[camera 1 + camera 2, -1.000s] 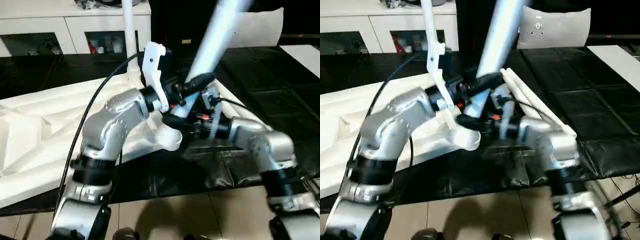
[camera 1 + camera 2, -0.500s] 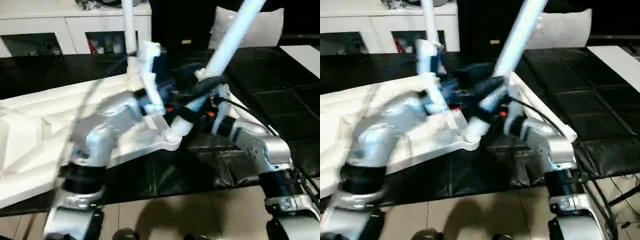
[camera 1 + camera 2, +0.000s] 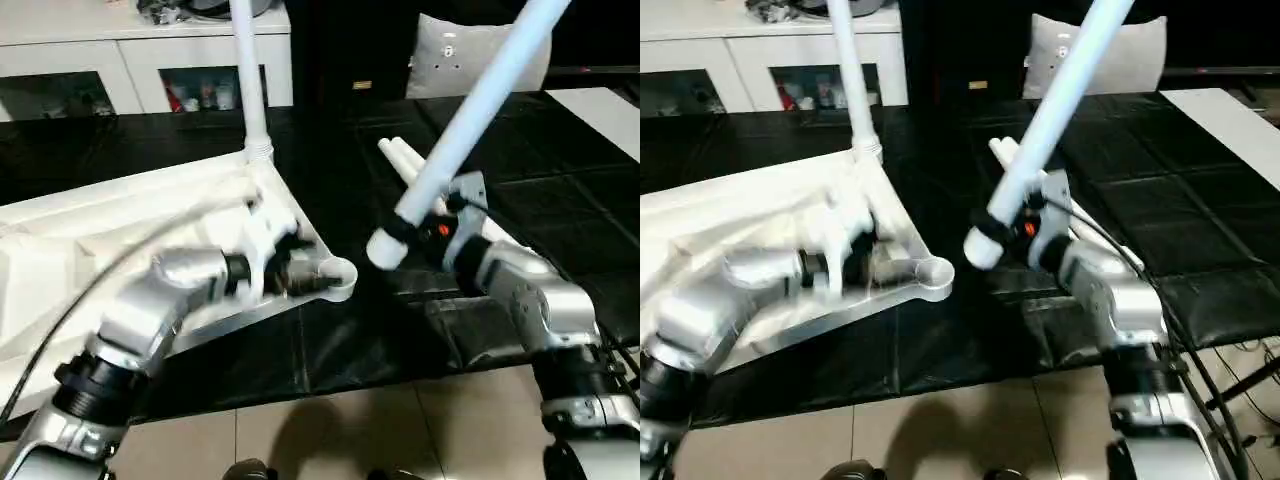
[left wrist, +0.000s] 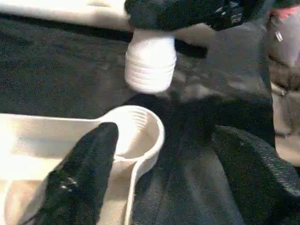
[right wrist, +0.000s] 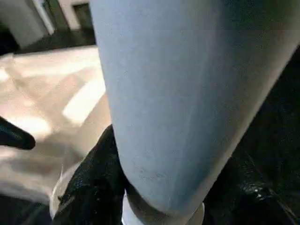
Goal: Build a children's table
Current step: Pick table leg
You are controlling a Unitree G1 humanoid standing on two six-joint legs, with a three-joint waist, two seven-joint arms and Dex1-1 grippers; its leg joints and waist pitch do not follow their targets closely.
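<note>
White plastic makes up the tabletop [image 3: 150, 215], which lies upside down on our black bench [image 3: 560, 160]. One leg [image 3: 248, 75] already stands up in its far corner. Our right claw [image 3: 435, 215] pinches another leg [image 3: 480, 100], tilted in the air, with its ribbed end near the round corner hole [image 4: 140, 126] but not touching it. Our left claw [image 4: 159, 173] is spread wide beside that hole. Two more legs [image 3: 400, 155] lie on the bench.

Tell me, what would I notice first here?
The long white leg, slanting up from the right end effector, its ribbed end hanging beside the empty corner socket. Next, the upside-down white tabletop on the black table, with one leg already standing at its far corner.
</note>
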